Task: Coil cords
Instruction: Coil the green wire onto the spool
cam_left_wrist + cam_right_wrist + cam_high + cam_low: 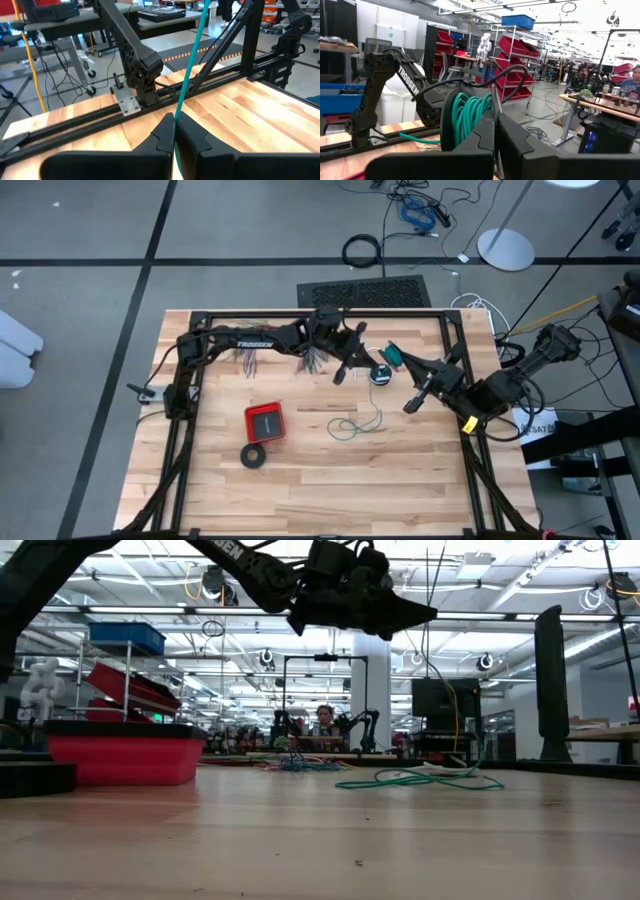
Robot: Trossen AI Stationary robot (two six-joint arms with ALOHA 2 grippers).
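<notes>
The teal-green wire is partly wound into a small coil [465, 117] that sits at my right gripper [495, 116], which is shut, above the table's far right [393, 356]. From there a strand [192, 55] runs to my left gripper [175, 119], shut on it above the table's far middle [340, 373]. The rest of the wire [352, 425] lies in loose loops on the tabletop [420, 780]. A white cord's black round piece [380, 375] lies between the two grippers. My left gripper pinches a single strand of the teal-green wire [176, 111] between its two fingertips. The fingers point nearly level across the table. The strand runs on straight and taut, up and away from the fingertips. My right gripper is shut on the thin black rim of the teal-green coil's spool. Its own fingers hide the place of contact. The coil stands upright beside the fingertips, lifted clear of the table.
A fanned bundle of many-coloured wires [315, 360] lies under the left arm at the far side. A red box [265, 422] and a black tape ring [254, 456] sit left of centre. The black frame rails [300, 315] border the wooden table.
</notes>
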